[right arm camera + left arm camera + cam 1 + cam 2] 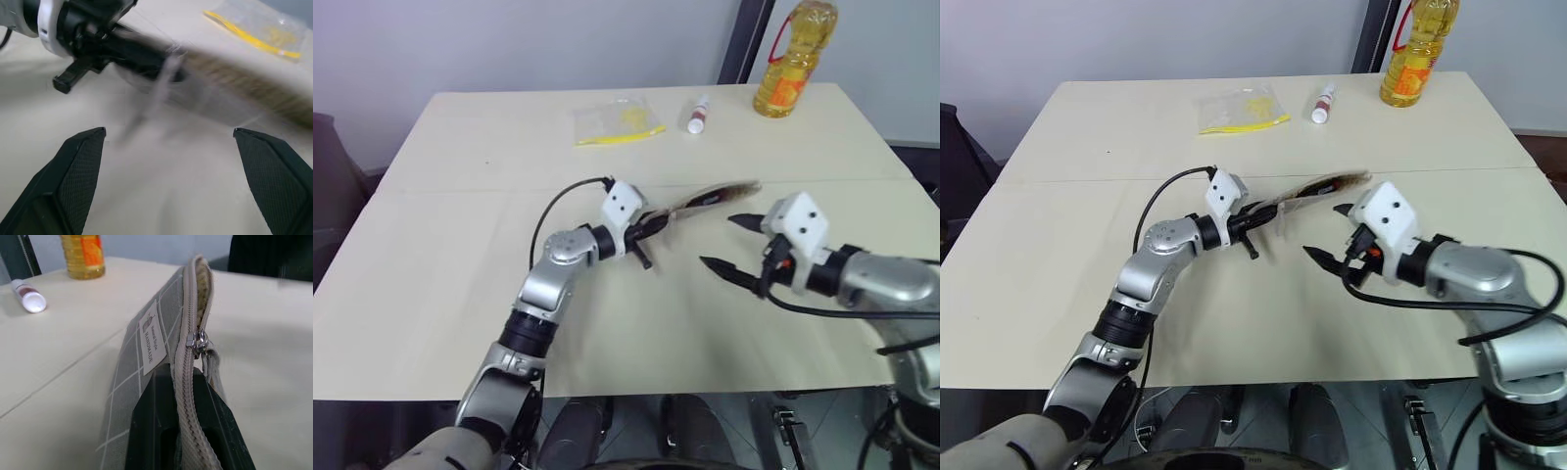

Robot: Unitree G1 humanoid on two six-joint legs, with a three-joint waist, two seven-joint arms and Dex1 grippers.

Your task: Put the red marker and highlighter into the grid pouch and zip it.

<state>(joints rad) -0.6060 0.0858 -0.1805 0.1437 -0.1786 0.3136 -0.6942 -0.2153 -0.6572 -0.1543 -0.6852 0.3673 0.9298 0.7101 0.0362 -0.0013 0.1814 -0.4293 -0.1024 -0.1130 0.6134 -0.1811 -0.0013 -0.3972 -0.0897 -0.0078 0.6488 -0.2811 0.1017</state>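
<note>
the right hand point(736, 243) is seen nearest, its two black fingers spread wide and empty, aimed at the grid pouch point(715, 198) just beside it. the pouch is held off the tabletop point(431, 294) by the left hand point(182, 431), which is clamped on one end so that the zipper edge faces up and the free end points toward the right hand; this is judged to be a brace for the zip to be drawn. the zipper slider point(199, 339) sits partway along, the mouth beyond it open. the red marker and highlighter cannot be made out, possibly inside. farther off lie a clear bag with a long yellow item point(619, 125), a white tube point(697, 115) and an oil bottle point(795, 61), before a pale wall.
</note>
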